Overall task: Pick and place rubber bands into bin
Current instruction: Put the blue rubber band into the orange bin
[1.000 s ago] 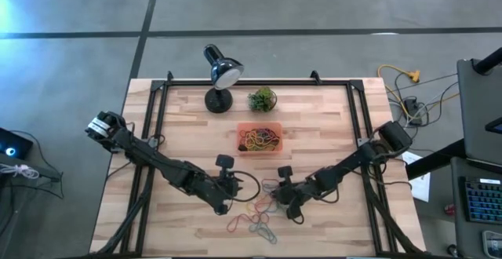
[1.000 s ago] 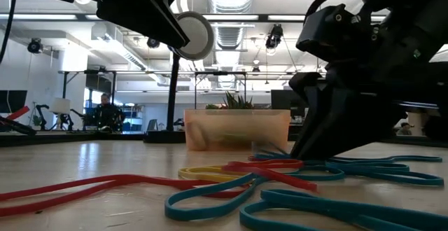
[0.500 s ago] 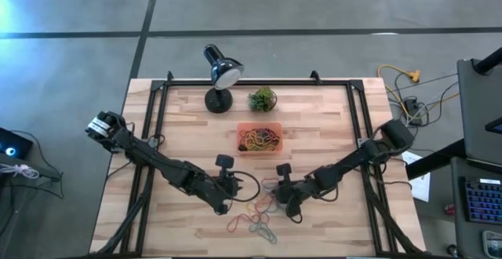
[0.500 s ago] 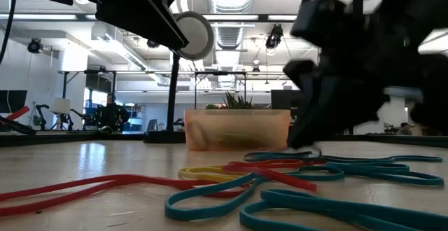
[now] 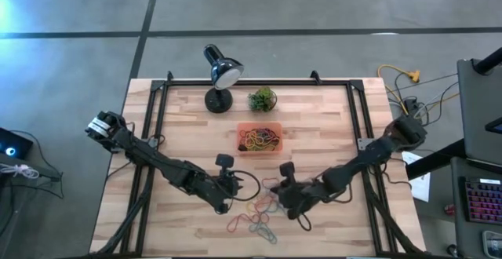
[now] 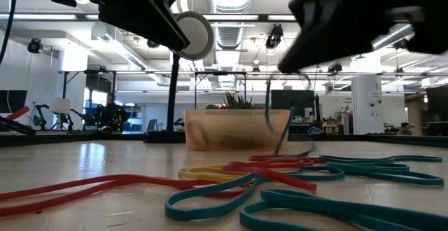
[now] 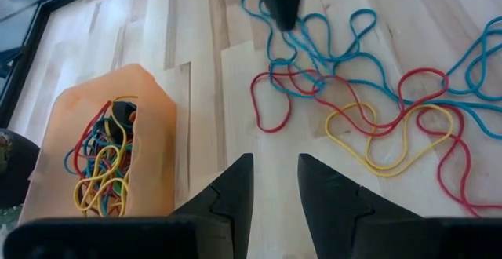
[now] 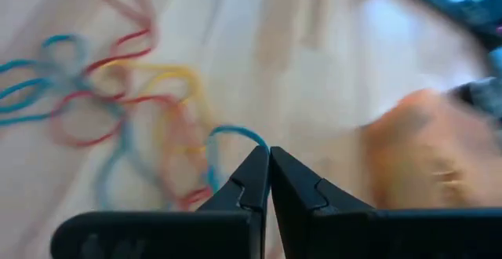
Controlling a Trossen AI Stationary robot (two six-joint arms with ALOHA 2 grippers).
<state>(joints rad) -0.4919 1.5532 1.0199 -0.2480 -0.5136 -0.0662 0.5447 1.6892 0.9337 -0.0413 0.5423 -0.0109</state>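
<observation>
Loose rubber bands (image 5: 255,214), blue, red and yellow, lie tangled on the wood near the table's near edge; they also show as a pile (image 7: 369,102) in the left wrist view. The orange-red bin (image 5: 260,139) sits toward the table's middle and holds many coloured bands (image 7: 102,161). My right gripper (image 8: 268,155) is raised just right of the pile (image 5: 290,204), shut on one blue band. My left gripper (image 7: 274,188) hovers left of the pile (image 5: 232,190), open and holding nothing. My right gripper pinches one blue rubber band (image 8: 255,138) between its two fingertips, at the top of the band's loop. The band hangs below the fingers (image 6: 269,115), and its lower end (image 6: 280,150) reaches down to the pile on the table.
A black desk lamp (image 5: 220,74) and a small green plant ball (image 5: 263,98) stand near the far edge, behind the bin. A black frame (image 5: 157,102) borders the table. Bare wood lies left and right of the pile.
My right gripper has closed and risen from the table beside the pile, and has drawn one blue band up with it. That band now hangs from the fingers, while the rest of the pile stays flat.
</observation>
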